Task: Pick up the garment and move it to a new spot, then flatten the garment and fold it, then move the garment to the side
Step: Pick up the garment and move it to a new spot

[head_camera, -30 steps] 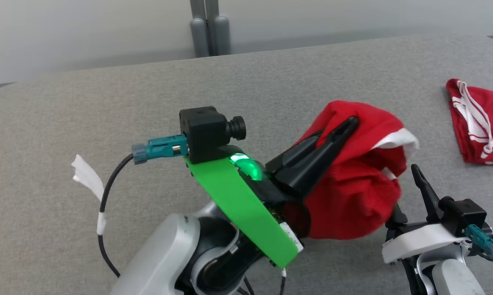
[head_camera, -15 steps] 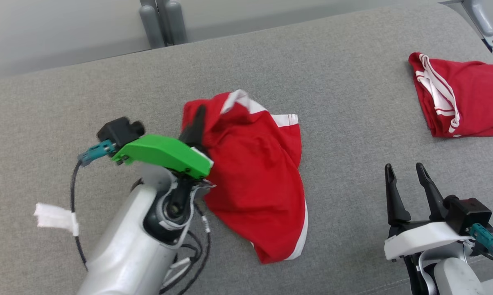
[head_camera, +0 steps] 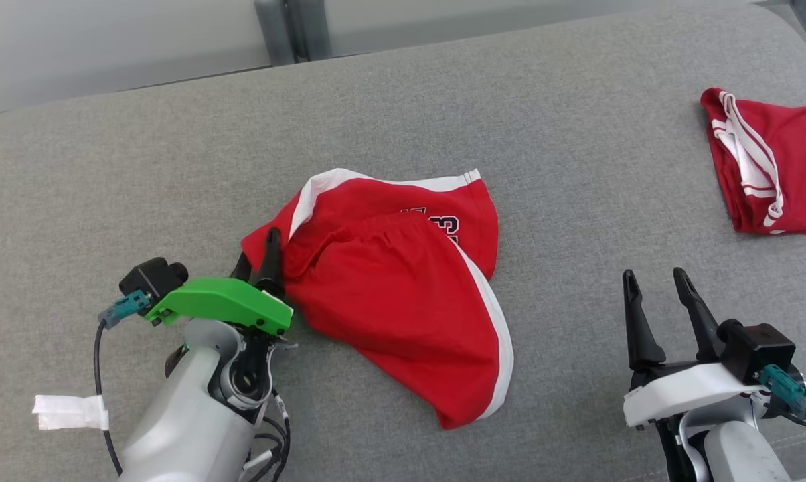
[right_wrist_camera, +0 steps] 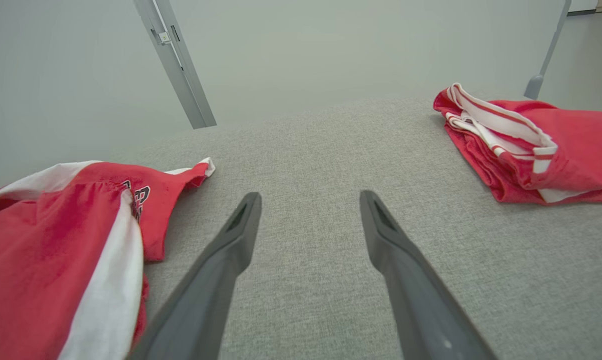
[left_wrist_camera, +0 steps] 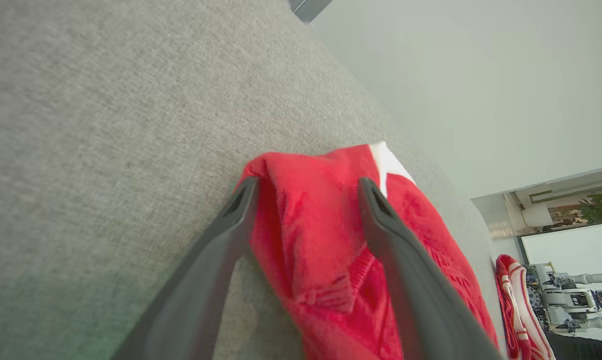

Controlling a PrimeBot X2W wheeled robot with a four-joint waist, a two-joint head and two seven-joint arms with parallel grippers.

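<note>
left gripper spread open astride red garment, right gripper open above grey table, striped red cloth far right

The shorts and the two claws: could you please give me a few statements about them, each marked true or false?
1. The shorts lie crumpled on the grey surface. True.
2. The left claw is shut on the shorts. False: its fingers stand apart, with red cloth showing between them.
3. The right claw is open over bare surface. True.
4. The second garment lies at the robot's far left. False: it lies at the far right.
5. The shorts have blue trim. False: the trim is white.
</note>
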